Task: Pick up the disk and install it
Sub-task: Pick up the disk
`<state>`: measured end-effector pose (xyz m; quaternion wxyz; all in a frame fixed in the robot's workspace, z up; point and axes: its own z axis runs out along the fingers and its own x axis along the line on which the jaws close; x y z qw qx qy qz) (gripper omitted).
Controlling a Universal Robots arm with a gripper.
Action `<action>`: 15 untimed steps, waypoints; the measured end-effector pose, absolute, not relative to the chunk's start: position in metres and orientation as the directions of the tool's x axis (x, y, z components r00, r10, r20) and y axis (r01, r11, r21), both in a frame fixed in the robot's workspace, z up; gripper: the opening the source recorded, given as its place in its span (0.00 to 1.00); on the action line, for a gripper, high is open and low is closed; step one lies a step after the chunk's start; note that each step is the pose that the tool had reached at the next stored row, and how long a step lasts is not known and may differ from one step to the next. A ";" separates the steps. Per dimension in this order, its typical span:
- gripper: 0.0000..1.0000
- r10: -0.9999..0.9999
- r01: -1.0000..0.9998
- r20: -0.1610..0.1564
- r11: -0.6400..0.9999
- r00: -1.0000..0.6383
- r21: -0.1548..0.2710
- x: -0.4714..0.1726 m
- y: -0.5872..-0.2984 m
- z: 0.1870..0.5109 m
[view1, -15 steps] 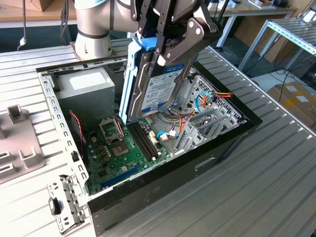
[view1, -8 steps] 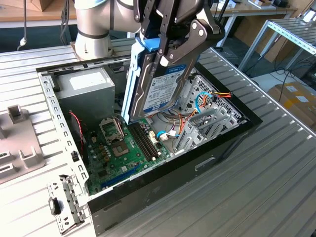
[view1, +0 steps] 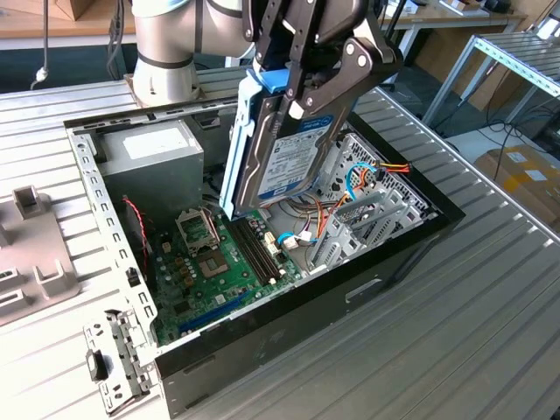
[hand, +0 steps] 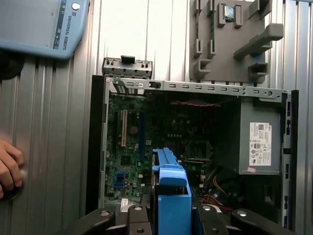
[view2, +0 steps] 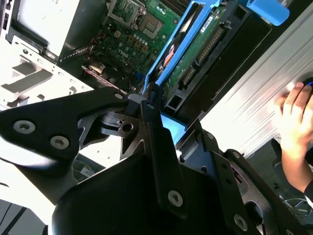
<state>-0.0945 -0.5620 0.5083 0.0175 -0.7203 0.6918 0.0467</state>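
In the exterior view my gripper (view1: 304, 94) is shut on the disk (view1: 282, 162), a dark drive in a bright blue carrier. The disk hangs edge-down and tilted above the open computer case (view1: 98, 206), its lower corner just over the motherboard (view1: 214, 267). To the exterior view's right of it sits the grey drive cage (view1: 372, 210) with loose cables. In the first wrist view the disk's blue carrier (hand: 170, 188) stands between the black fingers (hand: 134, 218). In the second wrist view the disk (view2: 198, 46) shows its circuit side past the gripper linkage.
A grey power supply (view1: 153, 153) fills the case's far corner. A grey moulded fixture (view1: 31, 254) lies on the ribbed table at the exterior view's left. A person's hand (hand: 7, 169) rests on the table beside the case, near a pale blue pendant (hand: 39, 24).
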 end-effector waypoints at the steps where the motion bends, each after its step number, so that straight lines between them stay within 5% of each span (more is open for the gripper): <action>1: 0.37 -0.995 -0.998 -0.091 -0.042 0.038 0.039 -0.094 -0.562 0.508; 15: 0.37 -0.995 -0.998 -0.091 -0.042 0.038 0.039 -0.087 -0.562 0.505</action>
